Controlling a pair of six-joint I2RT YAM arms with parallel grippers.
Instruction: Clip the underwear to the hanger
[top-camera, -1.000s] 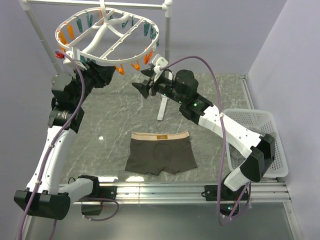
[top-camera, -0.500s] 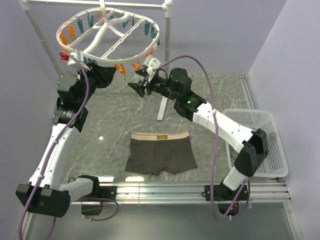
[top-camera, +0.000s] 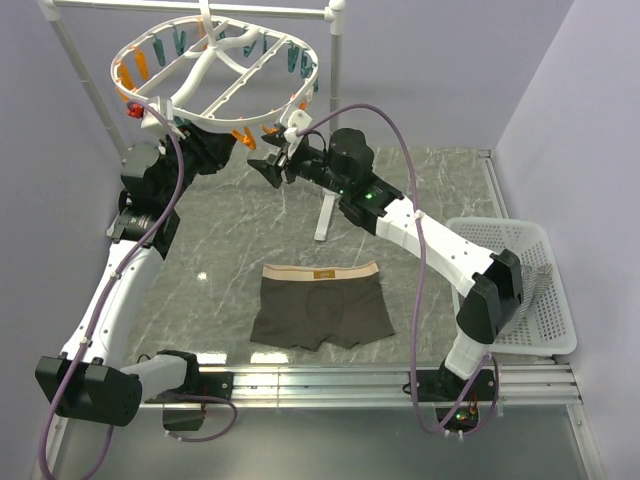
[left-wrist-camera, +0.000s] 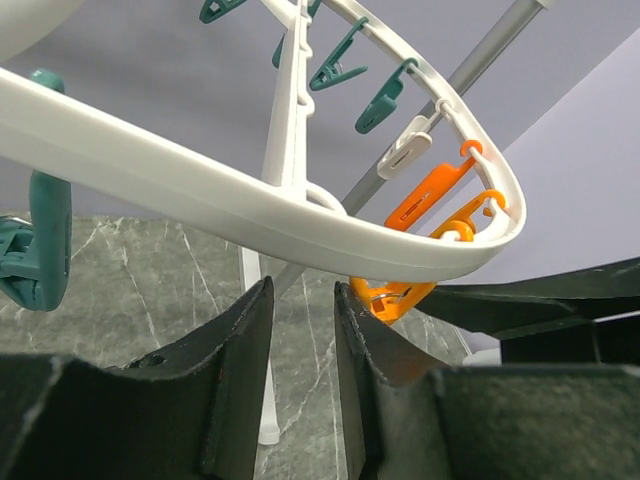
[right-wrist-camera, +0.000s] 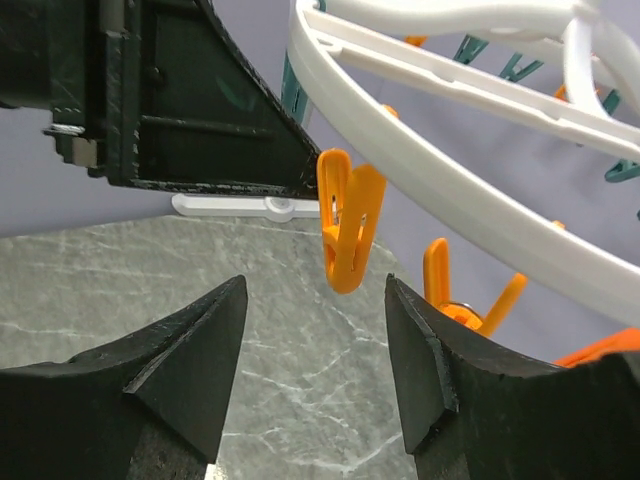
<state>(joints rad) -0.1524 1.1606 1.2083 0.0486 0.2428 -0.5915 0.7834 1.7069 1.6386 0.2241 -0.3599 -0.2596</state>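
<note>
Underwear (top-camera: 322, 305) lies flat on marble table (top-camera: 230, 230), well apart from both arms; small dark label on tan waistband too small to read. Hanger (left-wrist-camera: 200, 185) hangs above, back left. Left gripper (left-wrist-camera: 303, 290) under its rim, jaws narrowly apart, empty. Right gripper (right-wrist-camera: 315, 290) spread wide below orange clothespin (right-wrist-camera: 348, 235), not touching.

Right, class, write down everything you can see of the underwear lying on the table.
The underwear is a pair of dark olive-brown boxer briefs of soft-looking cloth, with a tan elastic waistband bearing a small dark label at its middle. It lies spread flat on the grey marbled table, waistband to the far side, both short legs towards the near edge. Only the table touches it; it is clipped to nothing.
</note>
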